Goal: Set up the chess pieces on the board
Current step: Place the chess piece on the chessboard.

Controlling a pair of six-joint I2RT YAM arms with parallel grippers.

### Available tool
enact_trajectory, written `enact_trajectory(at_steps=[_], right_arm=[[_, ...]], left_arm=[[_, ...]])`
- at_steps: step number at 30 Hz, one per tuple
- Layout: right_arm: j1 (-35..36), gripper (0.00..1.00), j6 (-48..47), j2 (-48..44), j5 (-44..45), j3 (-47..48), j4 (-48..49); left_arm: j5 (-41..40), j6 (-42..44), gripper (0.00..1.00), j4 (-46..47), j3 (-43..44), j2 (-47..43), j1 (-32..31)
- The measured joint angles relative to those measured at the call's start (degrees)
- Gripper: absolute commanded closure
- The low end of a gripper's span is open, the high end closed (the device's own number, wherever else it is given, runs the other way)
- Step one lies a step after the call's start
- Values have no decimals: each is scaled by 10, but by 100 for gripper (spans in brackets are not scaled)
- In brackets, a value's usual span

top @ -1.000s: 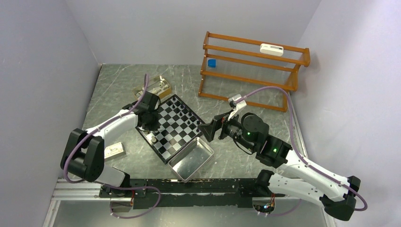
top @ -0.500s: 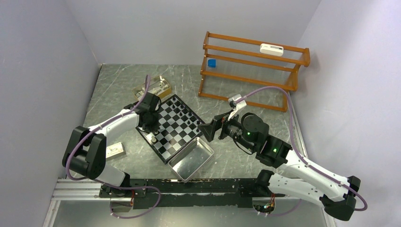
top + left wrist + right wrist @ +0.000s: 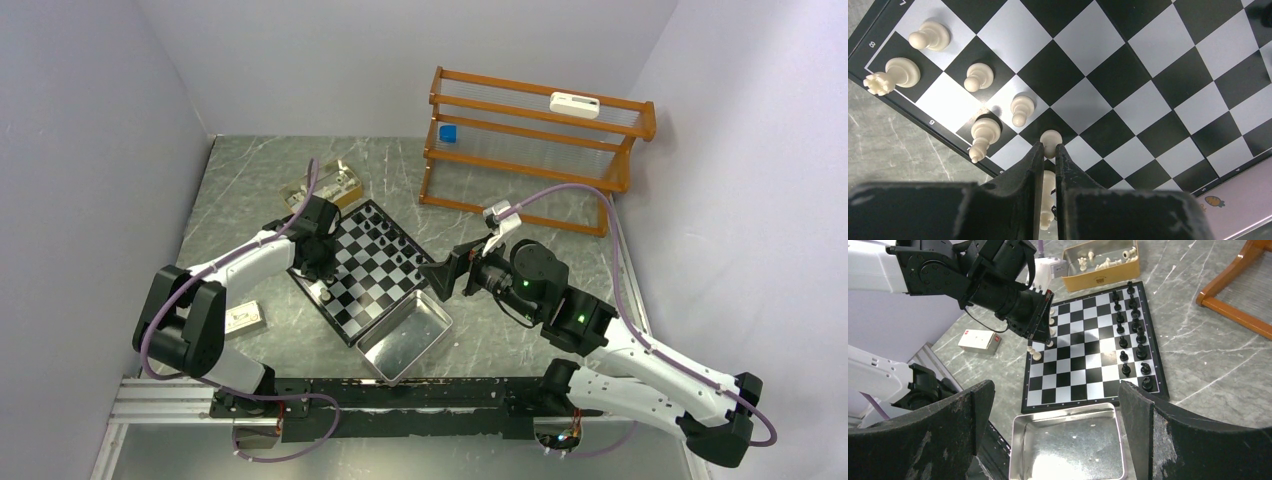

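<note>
Chess pieces, tiny cream and black figurines, sit in three places: on the board, in a box, and in one claw.

Nearest, at the bottom of the right wrist view, the right claw (image 3: pixel 437 277) stands wide with nothing between its fingers. Just past it lies one shiny rectangular metal tray (image 3: pixel 1068 445), its far rim just beside the near rim of the small square black-and-white checkered board (image 3: pixel 1083 365).

In the left wrist view the left claw (image 3: pixel 1048 146) is pinched narrow on one cream piece (image 3: pixel 1050 140), its rounded head showing above the fingertips at the board's edge. Five more cream pieces (image 3: pixel 1021 109) stand on squares in the upper left of that frame. The thin black rim there reads "8" and "g"; a small orange carrot picture shows on the pale surface past the rim at lower right.

Black pieces (image 3: pixel 1122 341) stand in two rows along the board's right edge in the right wrist view, a dozen or so, too crowded for a sure count. The middle squares between the two colours lie bare.

One small white box with a red mark (image 3: pixel 978 341) lies on the grey marbled bench (image 3: pixel 1208 360) left of the board. Farther off, touching the board's far corner, one gold-coloured box (image 3: pixel 1098 279) holds several cream pieces. Farthest, upper right in the top view, stands one orange wooden rack (image 3: pixel 530 150).
</note>
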Motion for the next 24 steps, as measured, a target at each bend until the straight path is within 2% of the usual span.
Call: enact_trajectory(at_steps=[24], right_arm=[[0, 1, 0, -3, 0, -5, 0]], left_arm=[[0, 1, 75, -1, 2, 4, 0]])
